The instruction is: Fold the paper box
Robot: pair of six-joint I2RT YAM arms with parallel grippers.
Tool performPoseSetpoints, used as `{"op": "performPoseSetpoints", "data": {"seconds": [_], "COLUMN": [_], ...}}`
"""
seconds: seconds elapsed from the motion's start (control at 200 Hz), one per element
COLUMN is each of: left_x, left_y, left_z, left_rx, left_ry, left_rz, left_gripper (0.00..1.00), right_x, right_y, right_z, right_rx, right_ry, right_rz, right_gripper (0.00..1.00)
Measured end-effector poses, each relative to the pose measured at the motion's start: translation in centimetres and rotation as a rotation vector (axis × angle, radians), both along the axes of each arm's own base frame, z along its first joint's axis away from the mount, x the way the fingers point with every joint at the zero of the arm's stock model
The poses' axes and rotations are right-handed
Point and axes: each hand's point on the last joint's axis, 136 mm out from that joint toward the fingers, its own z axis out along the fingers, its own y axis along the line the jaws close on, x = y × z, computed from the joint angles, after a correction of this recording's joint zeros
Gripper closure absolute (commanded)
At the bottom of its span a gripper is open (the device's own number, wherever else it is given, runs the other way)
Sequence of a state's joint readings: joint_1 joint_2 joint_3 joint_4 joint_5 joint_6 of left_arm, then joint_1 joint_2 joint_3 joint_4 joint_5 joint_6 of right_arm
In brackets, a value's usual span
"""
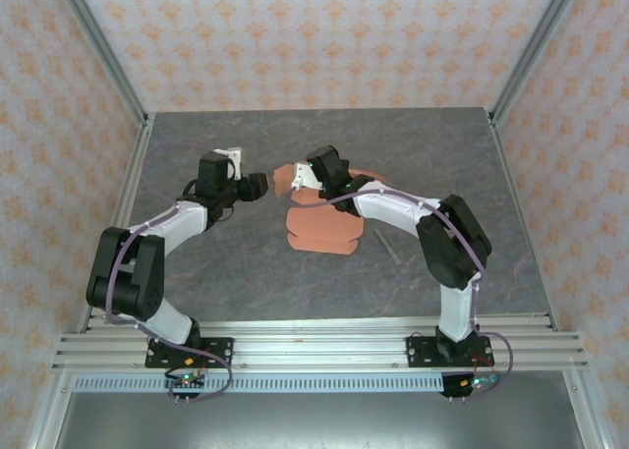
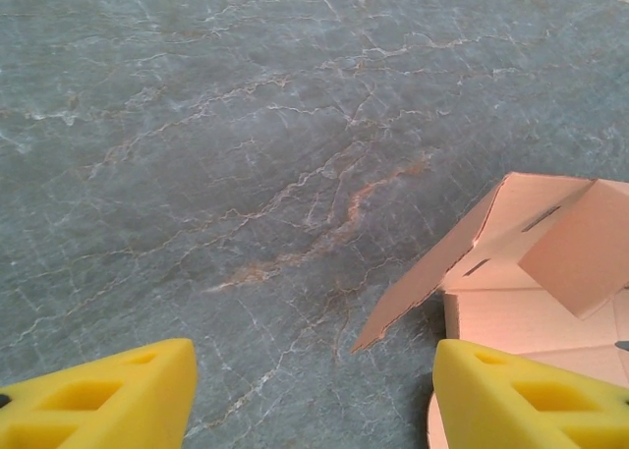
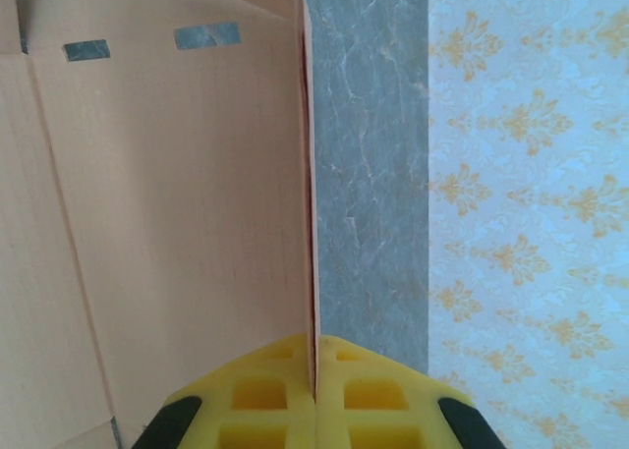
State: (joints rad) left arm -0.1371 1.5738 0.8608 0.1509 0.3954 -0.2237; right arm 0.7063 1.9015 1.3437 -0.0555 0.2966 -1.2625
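The paper box (image 1: 319,229) is a salmon-orange die-cut sheet lying mid-table, with one flap (image 1: 287,179) lifted at its far left end. My right gripper (image 1: 311,177) is shut on the box's raised far panel. In the right wrist view the card's thin edge (image 3: 310,223) runs straight down between the closed yellow fingertips (image 3: 314,380), and slotted panels lie to its left. My left gripper (image 1: 258,185) hangs just left of the flap, open and holding nothing. In the left wrist view its yellow fingers (image 2: 531,395) stand wide apart, with the box's raised flap (image 2: 462,262) ahead on the right, not touched.
A thin grey stick (image 1: 385,245) lies on the grey marbled table (image 1: 226,262) right of the sheet. Aluminium posts (image 1: 106,56) and patterned walls (image 1: 314,36) enclose the table. A rail (image 1: 314,346) runs along the near edge.
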Motion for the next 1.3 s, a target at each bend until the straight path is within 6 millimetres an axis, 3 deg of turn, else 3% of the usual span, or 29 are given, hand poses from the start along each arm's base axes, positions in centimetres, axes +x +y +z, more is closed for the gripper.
{"op": "performPoseSetpoints", "data": {"seconds": [0.17, 0.656, 0.861, 1.301], "left_x": [0.5, 0.6, 0.8, 4.8], "left_y": [-0.4, -1.4, -1.1, 0.2], "left_z": [-0.4, 0.0, -1.5, -1.5], "left_rx": [0.0, -0.003, 0.015, -0.008], "left_ry": [0.007, -0.025, 0.009, 0.062], "left_rz": [-0.027, -0.095, -0.084, 0.02], "left_gripper": [0.36, 0.45, 0.5, 0.51], "right_x": [-0.1, -0.5, -0.3, -0.2], "right_y": [0.2, 0.3, 0.5, 0.4], "right_z": [0.8, 0.3, 0.7, 0.6], "right_rx": [0.001, -0.026, -0.023, -0.029], "right_ry": [-0.086, -0.208, -0.227, -0.222], "right_rz": [0.027, 0.071, 0.08, 0.089], "right_gripper": [1.0, 1.0, 1.0, 1.0]}}
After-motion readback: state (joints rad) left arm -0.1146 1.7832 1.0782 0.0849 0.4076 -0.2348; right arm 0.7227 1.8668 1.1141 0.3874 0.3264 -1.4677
